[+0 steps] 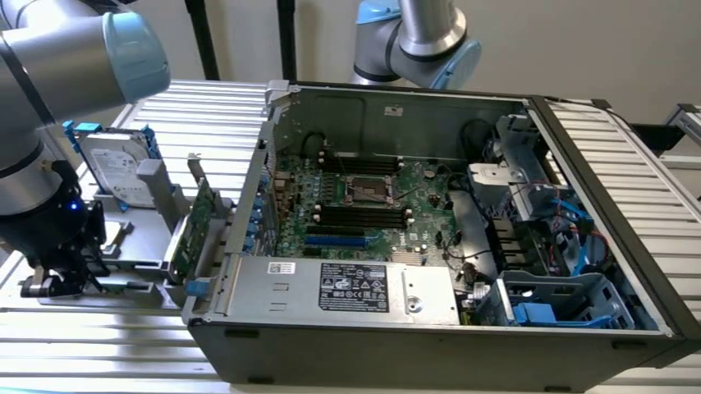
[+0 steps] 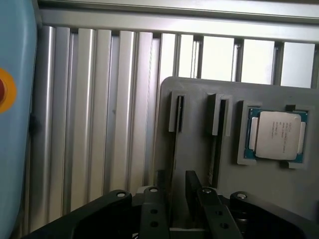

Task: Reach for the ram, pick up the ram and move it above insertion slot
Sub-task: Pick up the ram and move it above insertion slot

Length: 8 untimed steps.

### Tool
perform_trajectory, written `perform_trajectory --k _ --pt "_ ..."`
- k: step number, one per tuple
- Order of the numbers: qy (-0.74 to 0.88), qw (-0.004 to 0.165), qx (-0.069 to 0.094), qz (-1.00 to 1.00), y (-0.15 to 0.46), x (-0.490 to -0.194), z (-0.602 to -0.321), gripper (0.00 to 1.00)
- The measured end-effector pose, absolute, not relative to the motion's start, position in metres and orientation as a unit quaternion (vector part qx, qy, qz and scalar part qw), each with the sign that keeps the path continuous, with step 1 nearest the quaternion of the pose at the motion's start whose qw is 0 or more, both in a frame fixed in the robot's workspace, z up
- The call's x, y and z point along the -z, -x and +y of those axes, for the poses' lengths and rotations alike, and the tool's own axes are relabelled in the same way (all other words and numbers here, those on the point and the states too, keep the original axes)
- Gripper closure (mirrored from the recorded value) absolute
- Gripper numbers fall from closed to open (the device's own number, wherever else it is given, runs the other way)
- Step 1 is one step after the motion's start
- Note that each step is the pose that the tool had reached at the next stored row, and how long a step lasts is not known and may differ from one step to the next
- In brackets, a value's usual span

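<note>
Where it hangs over the grey tray [image 2: 199, 92], gripper [image 2: 177, 179] spread, straddling the edge-on ram [image 2: 173, 154].

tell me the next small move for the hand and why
Probably close the fingers. The hand is open and looks to straddle the ram, which stands on edge in its grey holder, so a gentle squeeze should grip it.

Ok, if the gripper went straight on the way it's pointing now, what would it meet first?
Probably the ram, the thin stick standing edge-on in a slot of the grey holder, directly ahead of the gripper. The holder itself lies just behind it. Depth is hard to judge here.
</note>
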State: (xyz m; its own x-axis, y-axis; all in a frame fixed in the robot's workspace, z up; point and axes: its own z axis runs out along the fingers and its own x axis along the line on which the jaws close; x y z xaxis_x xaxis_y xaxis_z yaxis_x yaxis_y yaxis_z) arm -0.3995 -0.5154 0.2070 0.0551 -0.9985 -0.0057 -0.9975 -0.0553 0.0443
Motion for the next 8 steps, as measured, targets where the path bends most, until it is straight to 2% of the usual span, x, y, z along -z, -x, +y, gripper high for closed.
perform_trajectory --k 8 --pt "-0.727 0.014 0.017 -0.686 0.3973 -0.2028 -0.5154 0.7"
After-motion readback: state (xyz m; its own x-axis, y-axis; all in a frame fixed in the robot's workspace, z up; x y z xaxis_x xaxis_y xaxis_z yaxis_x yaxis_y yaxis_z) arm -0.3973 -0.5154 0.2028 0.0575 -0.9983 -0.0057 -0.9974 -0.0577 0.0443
